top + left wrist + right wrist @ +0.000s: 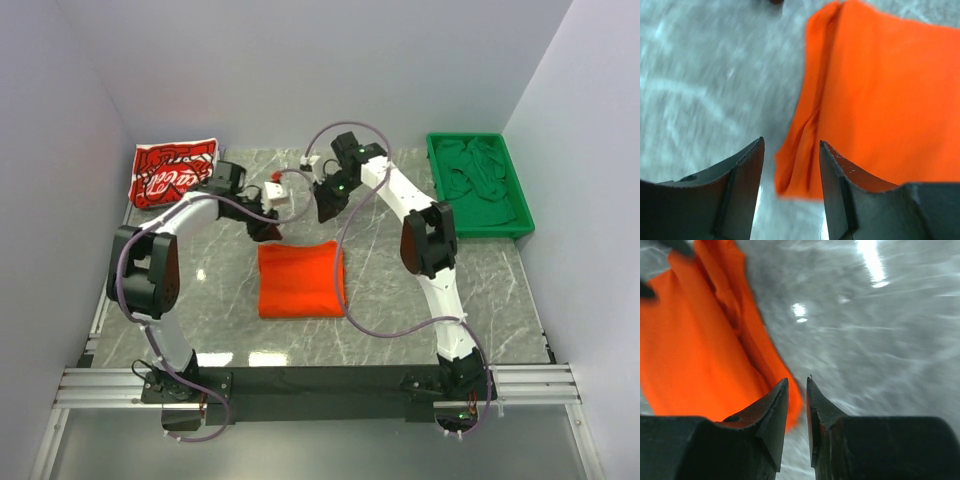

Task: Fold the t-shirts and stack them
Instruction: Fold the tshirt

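Folded bright orange cloth t-shirt point(300, 280), long axis crosswise on the table; left gripper point(790, 143) moderately parted, right gripper point(797, 380) narrowly parted, both empty.

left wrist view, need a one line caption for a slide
Open left pincer poised over a corner of the folded orange t-shirt on the grey marble table

In the left wrist view the orange t-shirt point(880, 100) runs off the right edge, and the bench point(700, 75) beside it is smeared to grey streaks. The right wrist view cuts the same shirt at its left and top edges. From above, the jaws of the left gripper point(265, 228) and right gripper point(328, 205) are too small and dark to read; so is the crumpled cloth point(480, 180) in the green tray point(495, 231).
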You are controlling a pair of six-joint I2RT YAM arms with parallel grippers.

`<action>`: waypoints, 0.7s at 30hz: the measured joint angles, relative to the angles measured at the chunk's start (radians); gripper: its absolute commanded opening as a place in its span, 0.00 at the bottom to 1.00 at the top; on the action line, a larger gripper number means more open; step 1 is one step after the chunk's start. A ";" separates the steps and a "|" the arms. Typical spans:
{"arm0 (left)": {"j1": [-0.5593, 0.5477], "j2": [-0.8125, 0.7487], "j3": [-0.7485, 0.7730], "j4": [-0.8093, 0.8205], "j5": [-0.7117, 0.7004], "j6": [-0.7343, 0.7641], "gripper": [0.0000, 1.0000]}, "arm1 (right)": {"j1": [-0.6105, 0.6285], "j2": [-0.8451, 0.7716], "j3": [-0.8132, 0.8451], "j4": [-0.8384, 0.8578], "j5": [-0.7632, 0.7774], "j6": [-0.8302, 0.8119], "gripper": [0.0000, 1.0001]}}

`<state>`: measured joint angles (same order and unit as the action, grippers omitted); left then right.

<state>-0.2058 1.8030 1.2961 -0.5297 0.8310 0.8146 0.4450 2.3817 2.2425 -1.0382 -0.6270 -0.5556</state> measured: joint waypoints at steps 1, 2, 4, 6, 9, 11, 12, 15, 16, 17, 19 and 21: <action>-0.026 0.000 0.000 0.011 -0.007 0.002 0.53 | 0.006 0.019 -0.004 0.000 -0.018 0.024 0.30; -0.058 0.000 -0.002 0.025 -0.018 0.003 0.53 | 0.012 0.035 -0.007 0.000 -0.034 0.048 0.31; -0.098 0.000 -0.009 0.041 -0.035 0.011 0.53 | 0.020 0.056 -0.020 0.010 -0.066 0.093 0.31; -0.133 0.005 -0.018 0.052 -0.052 0.012 0.53 | 0.027 0.063 -0.041 0.023 -0.087 0.126 0.31; -0.162 0.024 -0.019 0.064 -0.070 0.011 0.53 | 0.035 0.064 -0.063 0.034 -0.112 0.160 0.31; -0.176 0.047 -0.019 0.069 -0.080 0.011 0.53 | 0.040 0.069 -0.065 0.035 -0.125 0.172 0.31; -0.180 0.058 -0.019 0.070 -0.086 0.013 0.53 | 0.042 0.073 -0.065 0.036 -0.130 0.177 0.31; -0.197 0.089 -0.019 0.063 -0.106 0.027 0.50 | 0.045 0.088 -0.077 0.040 -0.145 0.185 0.31; -0.203 0.095 -0.019 0.056 -0.115 0.034 0.49 | 0.045 0.093 -0.080 0.040 -0.147 0.188 0.30; -0.209 0.101 -0.019 0.050 -0.122 0.038 0.46 | 0.046 0.102 -0.085 0.040 -0.150 0.191 0.30; -0.222 0.108 -0.019 0.040 -0.134 0.041 0.40 | 0.049 0.128 -0.085 0.037 -0.155 0.192 0.28; -0.236 0.111 -0.019 0.023 -0.142 0.048 0.33 | 0.051 0.144 -0.085 0.023 -0.195 0.203 0.26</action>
<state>-0.4419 1.9144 1.2774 -0.5072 0.6891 0.8623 0.4965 2.5259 2.1578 -1.0157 -0.8219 -0.3523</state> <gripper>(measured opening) 0.380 0.282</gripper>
